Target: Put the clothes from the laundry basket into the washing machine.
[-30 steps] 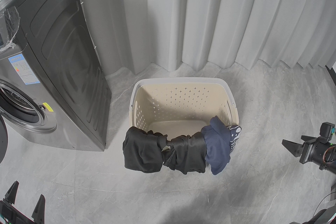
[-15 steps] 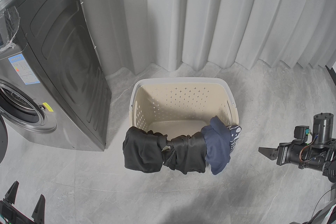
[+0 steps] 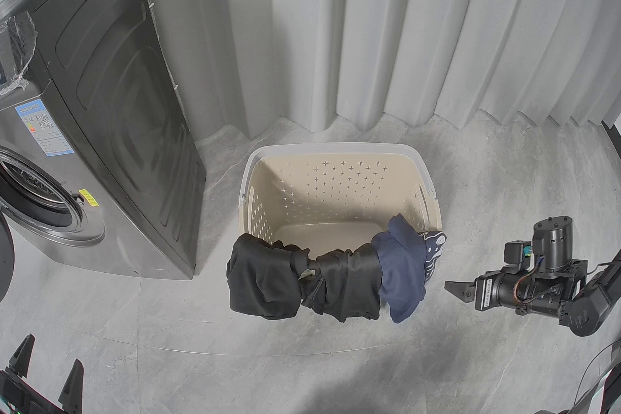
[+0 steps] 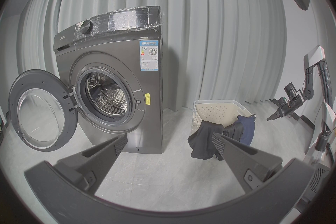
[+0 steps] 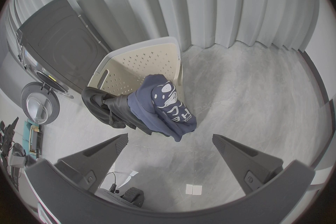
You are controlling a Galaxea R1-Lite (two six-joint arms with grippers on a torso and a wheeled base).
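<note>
Navy sweatshirt (image 3: 402,276) and black clothes (image 3: 262,283): draped over the laundry basket (image 3: 336,148), near rim. Likely soft, light, floppy; I pinch a bunched fold on top. My right gripper (image 3: 459,291), fingers apart, near the sweatshirt; left gripper (image 3: 52,352) apart too.

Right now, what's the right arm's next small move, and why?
Probably ease the open right hand toward the navy blue printed garment. It hangs over the near rim of the beige perforated plastic basket, closest to that hand, with a gap between them.
</note>
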